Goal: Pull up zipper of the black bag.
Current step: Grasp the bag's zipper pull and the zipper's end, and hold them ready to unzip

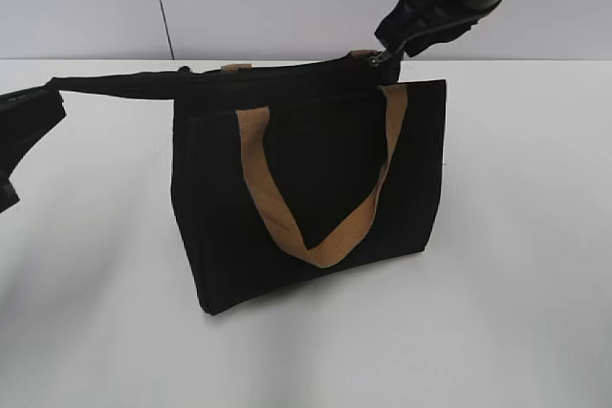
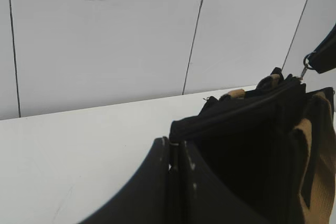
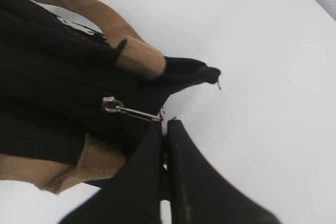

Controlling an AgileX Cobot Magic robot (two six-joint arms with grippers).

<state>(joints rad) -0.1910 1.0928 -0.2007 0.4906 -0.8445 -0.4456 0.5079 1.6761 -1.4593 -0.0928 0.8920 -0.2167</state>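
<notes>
Pincers (image 3: pixel 165 124) x2, black bag (image 1: pixel 316 188) x1

Both end effectors are matte black: the left end effector (image 2: pixel 176 182) has broad curved fingers, the right end effector (image 3: pixel 165 182) tapering ones with scuffed edges.

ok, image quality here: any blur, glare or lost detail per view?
Exterior view: soft even light, faint shadow under the black bag, fabric nearly featureless black. Left wrist view: left gripper close, blurred; bag dark, underexposed. Right wrist view: right gripper soft; zipper pull fairly sharp; white table bright, no glare.
</notes>
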